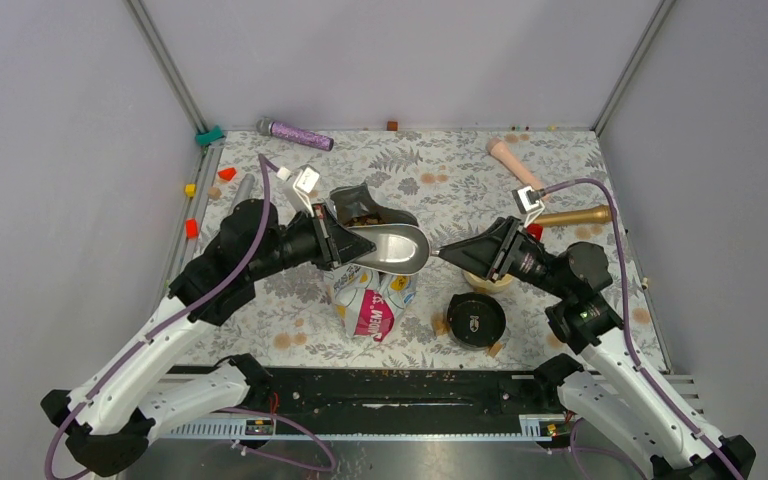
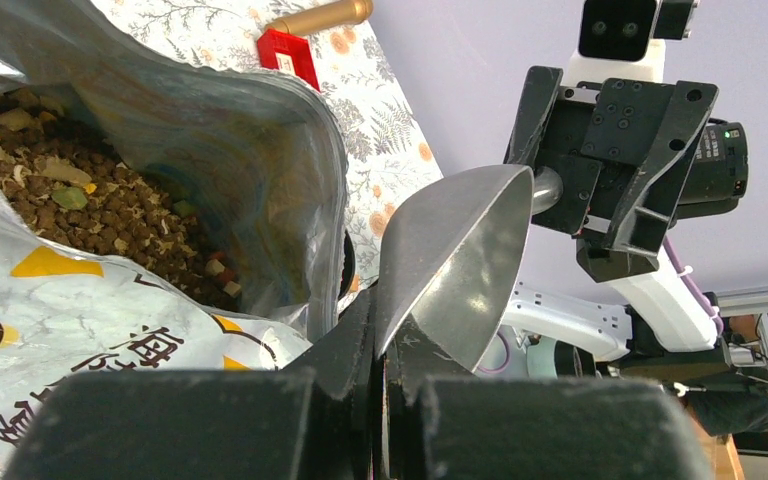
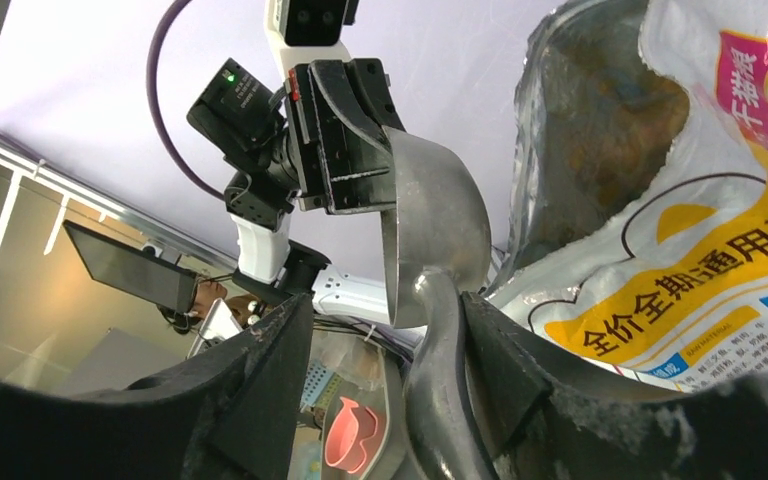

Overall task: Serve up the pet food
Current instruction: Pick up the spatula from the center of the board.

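Note:
The pet food point(image 1: 360, 217) lies as a loose brown heap inside an open printed foil bag point(image 1: 370, 300) standing mid-table; the left wrist view shows the kibble point(image 2: 90, 210) in the bag's mouth. A metal scoop point(image 1: 395, 250) hangs level just above the bag's near edge. My left gripper point(image 1: 345, 245) is shut on the scoop's front rim point(image 2: 460, 250), pinched between the jaws point(image 2: 400, 340). My right gripper point(image 1: 450, 253) is open around the scoop's handle point(image 3: 440, 380); the handle rests against one finger point(image 3: 520, 370), with a wide gap to the other. The scoop looks empty.
A black round disc point(image 1: 475, 318) lies right of the bag. A cream container point(image 1: 490, 281) sits under my right gripper. A gold handle point(image 1: 570, 215), red block point(image 1: 534, 231), beige piece point(image 1: 515, 160) and purple tube point(image 1: 295, 132) lie farther back. Small coloured blocks point(image 1: 191, 228) line the left edge.

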Motion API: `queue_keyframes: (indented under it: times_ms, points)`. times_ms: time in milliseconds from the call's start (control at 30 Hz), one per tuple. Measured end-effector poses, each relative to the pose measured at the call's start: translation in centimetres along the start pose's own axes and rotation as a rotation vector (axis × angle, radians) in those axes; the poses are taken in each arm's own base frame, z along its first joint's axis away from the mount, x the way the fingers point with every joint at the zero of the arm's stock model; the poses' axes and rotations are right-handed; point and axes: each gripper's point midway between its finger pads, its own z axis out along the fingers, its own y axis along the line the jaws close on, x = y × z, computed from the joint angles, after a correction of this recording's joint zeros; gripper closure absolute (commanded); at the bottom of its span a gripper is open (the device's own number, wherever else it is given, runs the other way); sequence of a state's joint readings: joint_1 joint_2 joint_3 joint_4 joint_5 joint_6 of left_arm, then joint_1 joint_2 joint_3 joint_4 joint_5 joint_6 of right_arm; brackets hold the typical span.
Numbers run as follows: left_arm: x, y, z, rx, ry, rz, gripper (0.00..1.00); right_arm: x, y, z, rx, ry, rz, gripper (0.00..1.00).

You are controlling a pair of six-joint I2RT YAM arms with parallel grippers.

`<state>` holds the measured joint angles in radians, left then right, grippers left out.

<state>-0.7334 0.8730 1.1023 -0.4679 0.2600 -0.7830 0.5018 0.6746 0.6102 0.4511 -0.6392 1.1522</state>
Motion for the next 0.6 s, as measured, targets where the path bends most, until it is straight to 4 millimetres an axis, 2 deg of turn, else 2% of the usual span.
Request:
queue_keyframes:
  times_ms: [167,300,433,467,567,600]
  points:
    - [0.4,0.4,0.6,-0.013,0.029,0.000,1.00,0.8,-1.3,-0.2,0.051,0.031,0.012,0.45]
    - [0.3,0.3,0.8,-0.011,0.035,0.008,1.00,1.1,-1.5,-0.6,0.070,0.044,0.004,0.51]
    - [0.0,-0.3,0.7,0.003,0.033,0.018,1.00,1.3,-1.2,-0.8,0.070,0.052,-0.013,0.62]
    - [-0.1,-0.4,0.7,0.007,0.033,0.020,1.00,1.4,-1.2,-0.9,0.068,0.056,-0.017,0.67]
    - [-0.2,-0.6,0.6,0.014,0.033,0.023,1.00,1.5,-1.2,-1.0,0.069,0.064,-0.016,0.95]
    - [0.0,-0.7,0.6,0.018,0.042,0.016,0.98,1.6,-0.7,-1.0,0.049,0.070,-0.018,1.00]
